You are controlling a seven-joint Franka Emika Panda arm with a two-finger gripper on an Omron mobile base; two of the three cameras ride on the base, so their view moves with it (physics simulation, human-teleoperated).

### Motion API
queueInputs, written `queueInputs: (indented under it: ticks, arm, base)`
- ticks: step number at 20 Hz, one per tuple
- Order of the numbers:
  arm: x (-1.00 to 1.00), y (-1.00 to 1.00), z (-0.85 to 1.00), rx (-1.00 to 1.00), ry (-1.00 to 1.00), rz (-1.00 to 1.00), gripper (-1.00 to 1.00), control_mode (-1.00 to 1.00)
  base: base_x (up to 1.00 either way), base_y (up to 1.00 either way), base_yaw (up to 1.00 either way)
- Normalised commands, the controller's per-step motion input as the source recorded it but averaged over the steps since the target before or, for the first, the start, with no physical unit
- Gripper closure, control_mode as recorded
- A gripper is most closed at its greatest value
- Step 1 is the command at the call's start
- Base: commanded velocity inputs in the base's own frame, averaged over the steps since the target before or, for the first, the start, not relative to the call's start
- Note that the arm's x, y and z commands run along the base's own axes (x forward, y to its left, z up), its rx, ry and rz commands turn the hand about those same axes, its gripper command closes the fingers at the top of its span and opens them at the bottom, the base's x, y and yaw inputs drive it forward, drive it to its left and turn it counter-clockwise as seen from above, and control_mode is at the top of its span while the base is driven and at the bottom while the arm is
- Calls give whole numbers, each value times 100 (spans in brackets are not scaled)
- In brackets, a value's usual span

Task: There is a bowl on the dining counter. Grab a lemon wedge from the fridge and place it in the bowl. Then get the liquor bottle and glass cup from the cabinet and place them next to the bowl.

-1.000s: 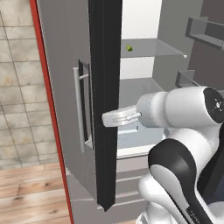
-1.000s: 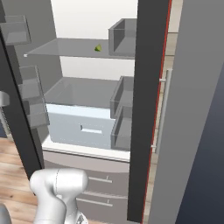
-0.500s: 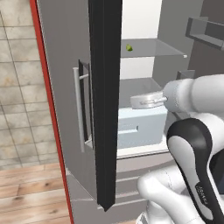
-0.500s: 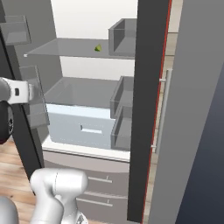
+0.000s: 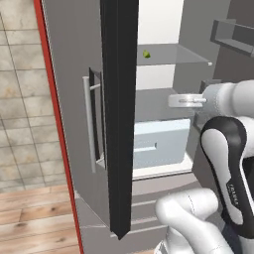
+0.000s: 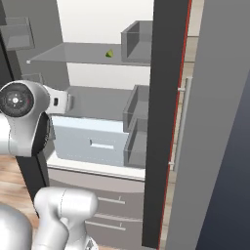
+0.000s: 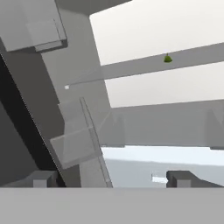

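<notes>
Lemon wedge (image 5: 146,54): one item, tiny, yellow-green. We find it on the upper glass shelf (image 6: 73,51) of the fridge (image 5: 74,99), around the middle of the shelf's depth and short of its right edge, just beside the grey door-side bin (image 6: 136,41) as the right base view gives it. Nothing touches it. In the hand view it sits high and right of centre (image 7: 167,58).

Fridge: doors open, interior lit. Below the shelf we list a pale crisper drawer (image 6: 93,141) with a slot handle, and under that the outer drawers.

Gripper (image 7: 109,178): empty, fingers spread wide apart, the two dark tips (image 7: 183,177) standing at the bottom of the hand view. In the left base view we place the hand at the fridge opening, below the level of the shelf and well apart from the wedge.

Risks, as we judge them:
- The hand stands out in front of the shelf; rising straight would clear the shelf's front edge. It must clear the edge first, then go in.
- The open door's dark edge (image 5: 119,114) stands close on the arm's left; a wide swing could clip it.
- The wedge is small and light; closing off-centre could flick it to the back of the shelf or off it.
- The bin is on the open door, in front of the wedge, and crowds no finger.
</notes>
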Motion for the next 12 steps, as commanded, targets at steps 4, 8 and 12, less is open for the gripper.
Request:
queueInputs:
  ticks: [4, 8, 12]
  arm:
    - [66, 20, -2, 17, 0, 0, -100, -100]
    - [61, 56, -12, 9, 0, 0, -100, -100]
    - [77, 64, -9, 4, 0, 0, -100, -100]
  base:
    - [0, 0, 0]
    - [0, 0, 0]
    - [0, 0, 0]
